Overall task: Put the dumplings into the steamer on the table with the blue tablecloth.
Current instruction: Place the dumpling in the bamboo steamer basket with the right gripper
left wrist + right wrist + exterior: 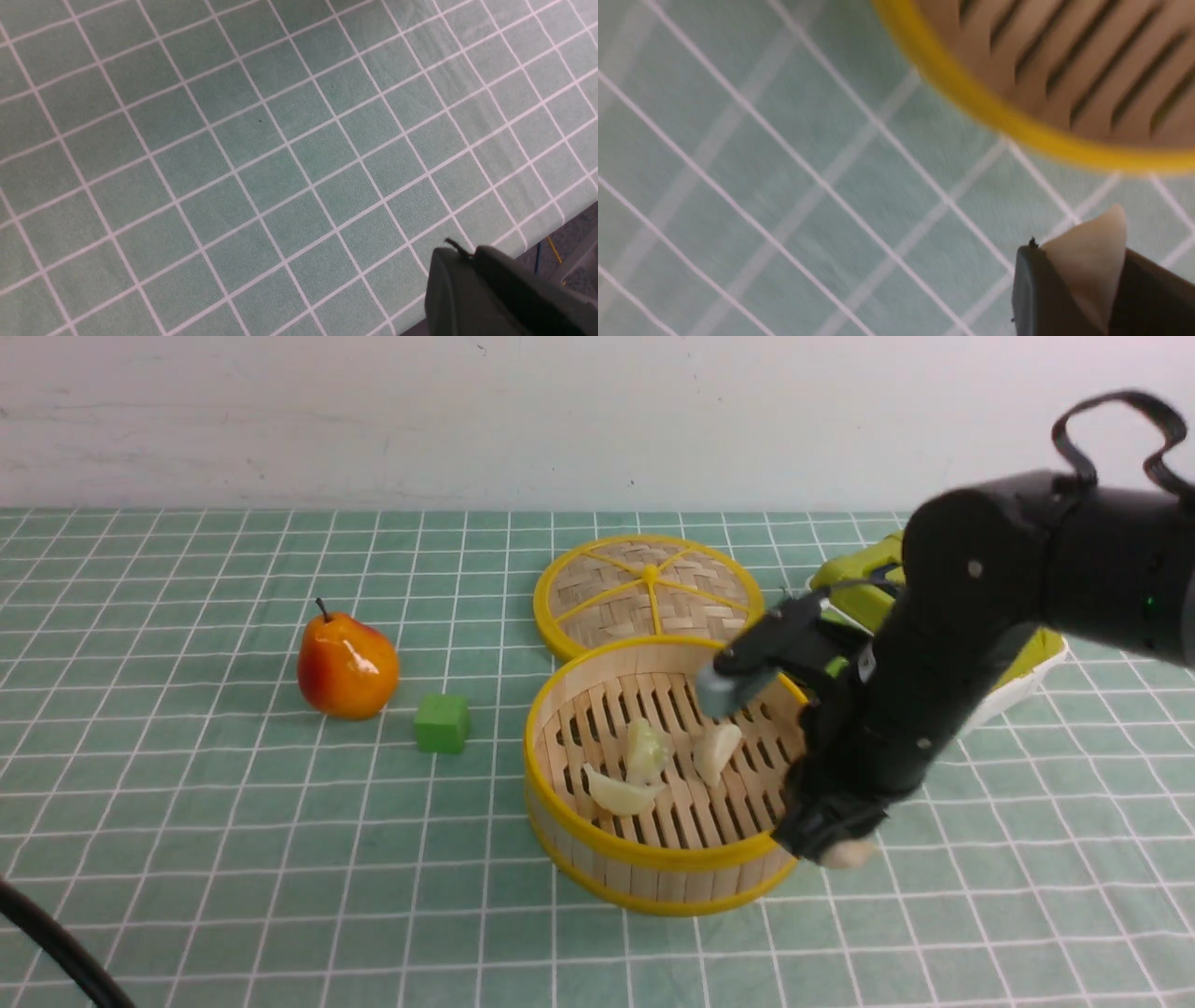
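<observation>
The steamer [597, 859] stands on the table with the blue tablecloth [187, 803], right of centre. Three dumplings lie on its slats: one [621, 793] near the front, one [646, 747] in the middle, one [717, 751] to the right. My right gripper [834, 845] is shut on a fourth dumpling [848, 852], in the air by the steamer's right side, outside the rim. In the right wrist view the dumpling [1087, 270] sits between the two fingers, with the steamer's yellow rim [994, 116] close by. My left gripper [472, 256] is shut and empty over bare cloth near the table's edge.
The flat woven lid [649, 593] lies behind the steamer. A red-orange pear [345, 663] and a green cube [442, 722] sit to the left. A yellow-green and white thing [864, 583] lies behind my right arm. A black cable [56, 943] crosses the near left corner.
</observation>
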{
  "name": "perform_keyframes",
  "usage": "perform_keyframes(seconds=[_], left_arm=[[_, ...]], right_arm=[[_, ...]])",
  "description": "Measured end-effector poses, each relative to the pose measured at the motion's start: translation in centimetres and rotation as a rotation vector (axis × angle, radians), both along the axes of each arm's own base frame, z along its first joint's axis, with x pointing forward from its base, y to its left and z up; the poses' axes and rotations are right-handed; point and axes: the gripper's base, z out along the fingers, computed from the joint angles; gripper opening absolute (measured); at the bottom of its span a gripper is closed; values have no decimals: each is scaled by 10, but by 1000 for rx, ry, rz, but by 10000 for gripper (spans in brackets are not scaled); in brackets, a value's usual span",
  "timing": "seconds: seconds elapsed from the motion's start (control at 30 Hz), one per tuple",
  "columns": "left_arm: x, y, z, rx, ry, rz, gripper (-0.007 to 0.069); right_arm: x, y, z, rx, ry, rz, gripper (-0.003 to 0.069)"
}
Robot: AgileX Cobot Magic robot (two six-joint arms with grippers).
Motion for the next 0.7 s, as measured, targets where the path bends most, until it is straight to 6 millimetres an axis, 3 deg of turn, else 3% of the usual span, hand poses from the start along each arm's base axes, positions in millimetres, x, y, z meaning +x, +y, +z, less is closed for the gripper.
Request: perform_keyframes(seconds=[0.1,0.17,0.27,0.3,0.37,0.5,0.7], left_arm=[[1,-1,1,-12,-15,2,40],[1,-1,2,-16,-20,2,43],[2,-1,2,-21,-26,3,49],[2,-1,2,-21,-26,3,49],[2,-2,2,-25,-31,3,50],[2,-2,3,-27,-34,3,55],[2,-2,3,-27,-34,3,57]], right_arm=[[17,16,14,129,-32,-66,163],[30,24,11,174,-50,-104,163],[48,34,-9,202,-22,-167,163],[48,34,-11,200,-19,-168,163],[56,39,-36,192,28,-200,163],[62,42,-55,177,48,-211,163],[66,43,-57,188,51,-240,300]])
